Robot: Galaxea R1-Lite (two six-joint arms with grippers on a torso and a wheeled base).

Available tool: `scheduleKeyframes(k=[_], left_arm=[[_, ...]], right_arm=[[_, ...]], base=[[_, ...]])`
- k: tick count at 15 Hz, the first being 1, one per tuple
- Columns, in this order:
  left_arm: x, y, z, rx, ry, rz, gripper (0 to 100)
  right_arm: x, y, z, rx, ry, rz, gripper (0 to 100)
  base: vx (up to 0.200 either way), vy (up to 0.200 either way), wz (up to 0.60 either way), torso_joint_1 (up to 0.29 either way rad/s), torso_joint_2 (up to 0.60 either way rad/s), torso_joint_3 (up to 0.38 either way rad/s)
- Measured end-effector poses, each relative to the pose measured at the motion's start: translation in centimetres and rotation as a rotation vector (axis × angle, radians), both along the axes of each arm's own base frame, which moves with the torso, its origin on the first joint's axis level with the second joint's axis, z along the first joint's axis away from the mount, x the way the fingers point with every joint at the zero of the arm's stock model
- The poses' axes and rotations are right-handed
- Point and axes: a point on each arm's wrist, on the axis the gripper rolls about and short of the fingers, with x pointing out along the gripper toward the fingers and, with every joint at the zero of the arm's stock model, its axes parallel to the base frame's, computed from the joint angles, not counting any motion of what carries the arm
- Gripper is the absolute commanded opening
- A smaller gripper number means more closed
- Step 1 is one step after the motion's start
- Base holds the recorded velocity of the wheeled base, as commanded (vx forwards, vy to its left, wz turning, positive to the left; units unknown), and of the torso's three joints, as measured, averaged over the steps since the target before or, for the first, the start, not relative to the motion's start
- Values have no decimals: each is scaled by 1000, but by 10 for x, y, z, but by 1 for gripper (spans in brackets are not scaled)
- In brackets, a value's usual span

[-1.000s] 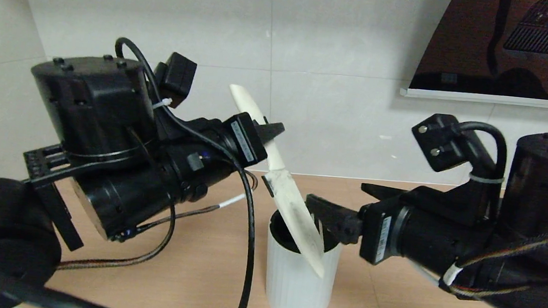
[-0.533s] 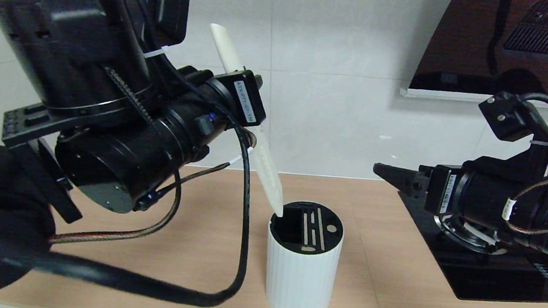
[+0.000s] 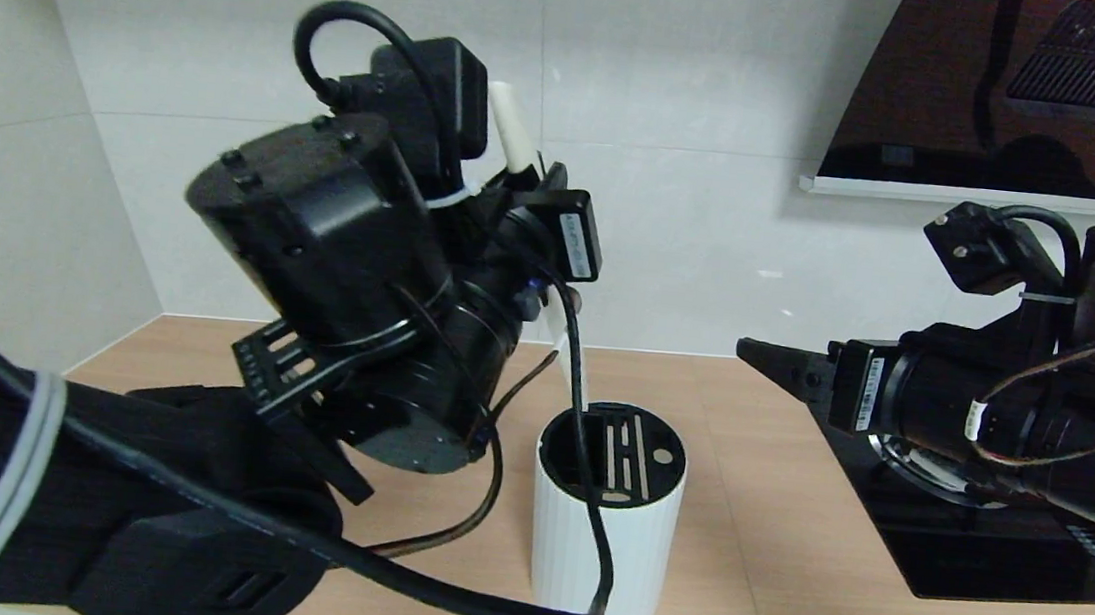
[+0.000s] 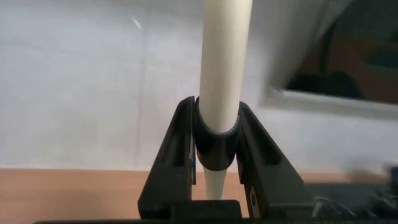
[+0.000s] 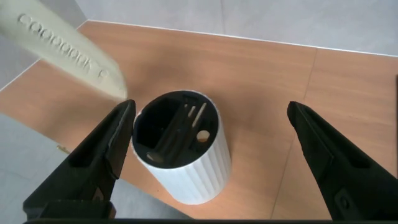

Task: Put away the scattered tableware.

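Left hand [image 4: 216,109] is up high over the tabletop [image 3: 761,589], and it is clamped tight on the white knife [image 3: 509,128]. In the left wrist view both fingers [image 4: 180,155] press against the pale handle with no gap. The handle pokes up past the hand toward 12 o'clock. The blade slants down toward 5 o'clock, heading for the holder [image 3: 599,554].

The holder is a white ribbed cylinder, upright on the wooden tabletop near its front edge. It has a black top cut with narrow slots, a small round hole and one larger opening. The knife tip sits right at the rim, at about 10 o'clock on the top face. The right wrist view puts the blade end just beside that edge. I cannot tell whether the tip is inside the opening.

Right hand [image 3: 765,361] is out at the holder's 3 o'clock, raised and well apart from it. Its jaws are spread wide with nothing between them. The right wrist view shows the holder framed between the two black fingers [image 5: 93,162].

A black cooktop [image 3: 935,556] lies on the tabletop at 3 o'clock, under the right arm. A dark range hood [image 3: 1030,93] hangs on the tiled wall at 1 o'clock.
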Motion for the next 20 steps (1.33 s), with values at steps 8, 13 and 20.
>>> scheduleKeyframes(k=[8,13,20], left_arm=[[8,-20,-43,80,87,-18,0],[10,-27,-61,116,122,-27,0],[16,-39,-100,161,204,-41,0]], right_arm=[[3,2,-4,-9,13,0,100],[3,2,-5,-10,14,0,100],[5,4,-8,-17,24,1,100]], base=[[0,0,0,0,0,0],[0,0,0,0,0,0],[0,0,0,0,0,0]])
